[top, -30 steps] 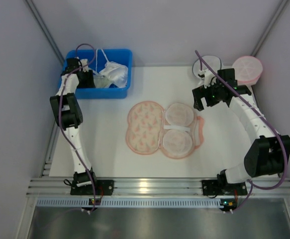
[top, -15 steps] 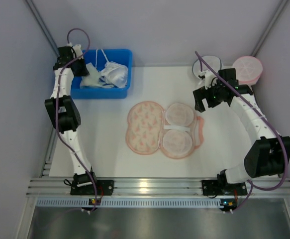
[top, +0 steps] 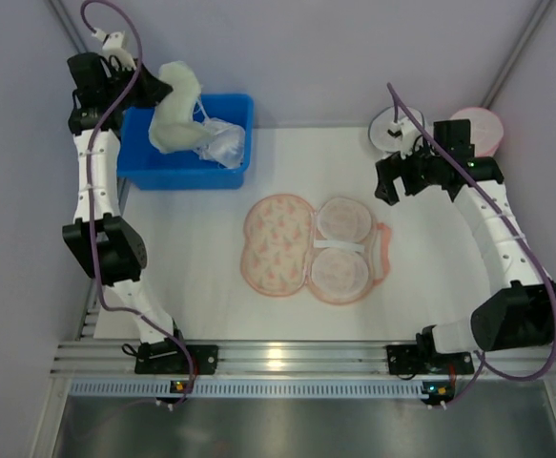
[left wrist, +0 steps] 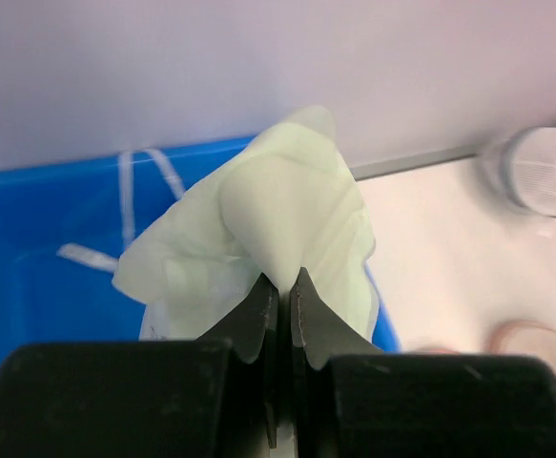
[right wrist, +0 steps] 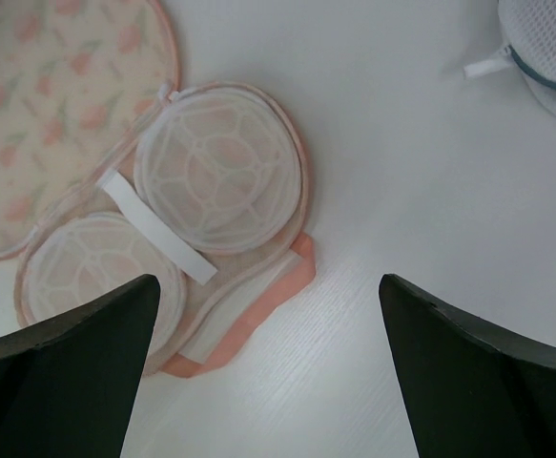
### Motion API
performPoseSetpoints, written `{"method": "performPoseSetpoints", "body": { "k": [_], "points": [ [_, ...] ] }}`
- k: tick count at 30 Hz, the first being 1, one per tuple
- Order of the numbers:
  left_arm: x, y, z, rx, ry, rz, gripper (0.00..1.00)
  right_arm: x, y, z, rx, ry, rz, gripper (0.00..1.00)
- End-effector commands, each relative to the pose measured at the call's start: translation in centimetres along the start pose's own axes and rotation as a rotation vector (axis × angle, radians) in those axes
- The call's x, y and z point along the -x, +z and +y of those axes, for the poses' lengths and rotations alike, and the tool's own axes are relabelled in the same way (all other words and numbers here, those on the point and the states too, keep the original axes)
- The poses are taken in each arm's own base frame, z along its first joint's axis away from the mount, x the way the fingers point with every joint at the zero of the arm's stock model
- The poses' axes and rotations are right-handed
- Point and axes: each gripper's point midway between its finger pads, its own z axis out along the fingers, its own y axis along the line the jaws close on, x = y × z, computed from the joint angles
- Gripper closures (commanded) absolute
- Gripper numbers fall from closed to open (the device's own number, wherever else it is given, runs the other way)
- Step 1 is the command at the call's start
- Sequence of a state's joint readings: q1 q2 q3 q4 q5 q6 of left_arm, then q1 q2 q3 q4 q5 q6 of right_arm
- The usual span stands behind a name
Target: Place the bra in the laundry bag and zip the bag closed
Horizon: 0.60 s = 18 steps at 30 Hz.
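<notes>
Left gripper [left wrist: 279, 286] clamped on pale cream bra [top: 173, 119], which hangs over blue bin [top: 177, 174] far left; right gripper [right wrist: 268, 286] spread wide just right of the open laundry bag [top: 278, 243].

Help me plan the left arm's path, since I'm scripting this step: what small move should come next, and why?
Probably swing the left gripper right and toward the near edge, until the bra hangs over the laundry bag. The gripper is shut on the bra, which hangs above the blue bin, and the bag lies open at mid-table.
</notes>
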State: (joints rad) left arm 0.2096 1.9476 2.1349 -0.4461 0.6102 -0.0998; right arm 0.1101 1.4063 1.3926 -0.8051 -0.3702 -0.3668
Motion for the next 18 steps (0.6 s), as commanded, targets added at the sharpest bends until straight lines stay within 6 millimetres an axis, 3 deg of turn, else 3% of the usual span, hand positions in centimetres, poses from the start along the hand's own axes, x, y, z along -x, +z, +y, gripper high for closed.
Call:
{"method": "performPoseSetpoints", "body": {
  "k": [1, 5, 8, 10, 11, 12, 15, 18],
  "points": [
    [4.8, -3.7, -8.3, -0.311, 0.000, -0.141, 1.00, 5.2, -4.5, 1.7, 0.044, -0.091, -0.207, 0.00],
    [4.3, -5.8, -14.5, -0.500, -0.009, -0.122, 1.00, 9.3, -7.6, 4.4, 0.144, -0.134, -0.388, 0.00],
    [2.2, -6.8, -20.7, -0.658, 0.008, -0.081, 1.00, 12.4, -9.9, 6.1, 0.214, -0.125, -0.508, 0.01],
    [0.1, -7.9, -23.2, -0.745, -0.009, -0.054, 1.00, 14.3, -11.1, 6.7, 0.246, -0.097, -0.570, 0.01],
    [-0.3, -8.2, -25.0, -0.801, 0.007, -0.065, 1.00, 14.8, -11.6, 6.9, 0.258, -0.095, -0.592, 0.02],
    [-1.9, -8.7, -27.0, -0.856, -0.043, -0.016, 1.00, 15.3, -11.8, 7.0, 0.265, -0.096, -0.609, 0.03],
    [-4.3, -10.0, -31.0, -0.986, -0.114, 0.071, 1.00, 16.0, -13.3, 7.7, 0.260, -0.194, -0.671, 0.05],
    [-5.9, -11.7, -34.5, -1.124, -0.184, 0.128, 1.00, 15.7, -15.1, 8.2, 0.156, -0.436, -0.729, 0.02]
  ]
}}
